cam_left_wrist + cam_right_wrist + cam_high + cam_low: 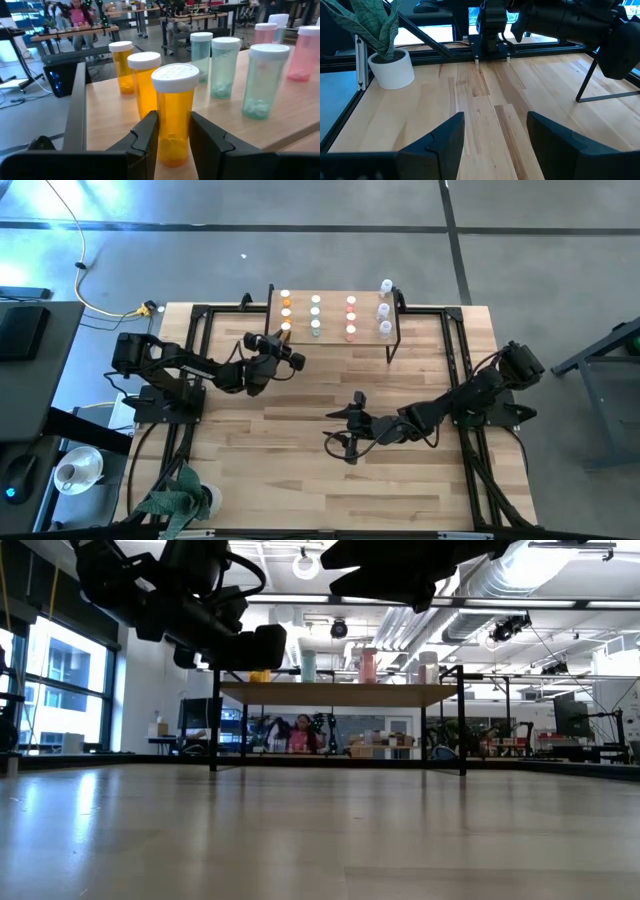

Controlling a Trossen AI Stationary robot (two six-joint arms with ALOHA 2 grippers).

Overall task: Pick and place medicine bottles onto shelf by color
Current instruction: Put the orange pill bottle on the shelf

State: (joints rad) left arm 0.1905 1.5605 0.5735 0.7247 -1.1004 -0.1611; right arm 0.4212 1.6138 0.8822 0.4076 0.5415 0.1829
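Note:
The shelf (332, 320) stands at the table's far middle on thin black legs, its top below the left wrist camera (112, 117). Medicine bottles with white caps stand on it in rows by colour: orange (142, 80), green (225, 65), pink (305, 52) and clear (385, 308). My left gripper (287, 340) is at the shelf's near left corner, shut on the nearest orange bottle (174, 115). My right gripper (336, 430) hangs open over the middle of the table (495, 135), with nothing between its fingers. My left gripper pinches the lower half of the orange bottle's body (173, 142) between its two fingers (148, 135), one on each side. The fingers come nearly level from the table's near left side. The bottle stands upright, its bottom at the shelf's top by the near edge.
A potted plant in a white pot (390, 67) stands at the table's near left corner (185, 500). Black frame rails (200, 360) run along the table's sides. Bare tabletop (300, 470) lies between the shelf and the near edge. A person (77, 15) sits in the room beyond.

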